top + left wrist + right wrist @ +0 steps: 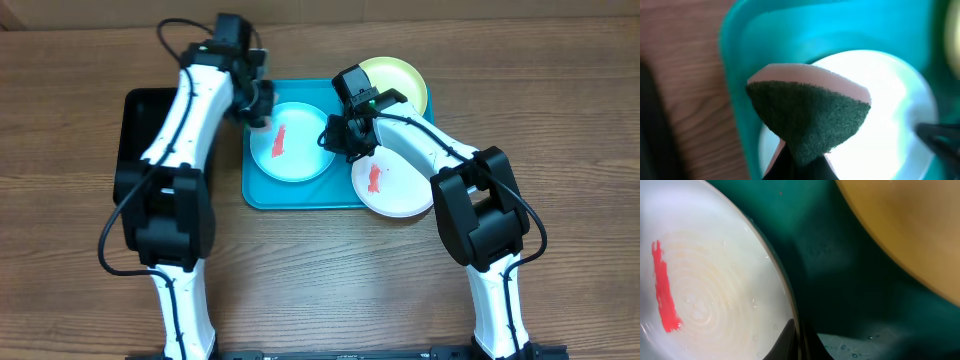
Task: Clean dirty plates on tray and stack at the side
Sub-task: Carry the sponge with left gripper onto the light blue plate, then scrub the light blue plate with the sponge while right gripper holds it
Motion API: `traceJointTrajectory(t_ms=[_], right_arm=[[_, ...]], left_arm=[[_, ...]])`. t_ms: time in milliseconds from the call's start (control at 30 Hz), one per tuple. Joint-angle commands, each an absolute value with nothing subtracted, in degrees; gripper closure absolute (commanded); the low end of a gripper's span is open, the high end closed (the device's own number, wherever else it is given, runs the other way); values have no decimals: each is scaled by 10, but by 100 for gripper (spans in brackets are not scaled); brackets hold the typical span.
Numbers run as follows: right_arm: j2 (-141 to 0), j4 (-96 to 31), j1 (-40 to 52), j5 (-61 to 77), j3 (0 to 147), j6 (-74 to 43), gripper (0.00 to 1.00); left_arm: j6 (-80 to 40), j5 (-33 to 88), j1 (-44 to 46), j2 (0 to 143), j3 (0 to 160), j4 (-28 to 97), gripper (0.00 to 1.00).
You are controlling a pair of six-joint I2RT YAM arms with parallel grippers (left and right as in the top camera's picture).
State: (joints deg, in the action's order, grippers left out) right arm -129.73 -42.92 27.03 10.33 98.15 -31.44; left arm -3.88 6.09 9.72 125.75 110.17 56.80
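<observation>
On the tray (pixel 300 197), three plates (pixel 400 195); black tray (pixel 135 130) beside. Left gripper (pixel 262 108) clamps a sponge (pixel 810 117); right gripper (pixel 337 135) pinches the blue plate (pixel 300 155) by its rim.

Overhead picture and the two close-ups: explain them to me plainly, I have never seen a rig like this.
Two robot arms stand at a wooden table. One picture looks down from above; each close-up comes from a wrist camera. The turquoise tray holds a smeared light blue plate and a yellow-green plate at its corner; a smeared white plate overhangs its edge. A black tray lies beside it. The left gripper holds a sponge; the right gripper pinches the light blue plate's rim.
</observation>
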Motion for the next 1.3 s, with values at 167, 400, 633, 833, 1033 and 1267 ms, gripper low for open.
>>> traceJointTrajectory(t_ms=[167,400,633,833,1033,1267], right_arm=[[-1307,-441,269,100,982,-311,96],[-1307,-439,269,100,982,-311,96],[-1307,-439,269,102,982,-311,96],[-1307,-439,269,103,982,-311,96],[-1307,-439,269,104,982,-311,96],[-1307,-439,269,104,982,-311,96]], left_arm=[[-56,-21,136,1263,1042,530,96],[-65,-12,136,1263,985,501,96],[-65,6,159,1263,911,441,96],[-65,67,183,1263,894,416,96],[-65,150,193,1263,917,427,96],[-151,108,172,1263,940,423,96]])
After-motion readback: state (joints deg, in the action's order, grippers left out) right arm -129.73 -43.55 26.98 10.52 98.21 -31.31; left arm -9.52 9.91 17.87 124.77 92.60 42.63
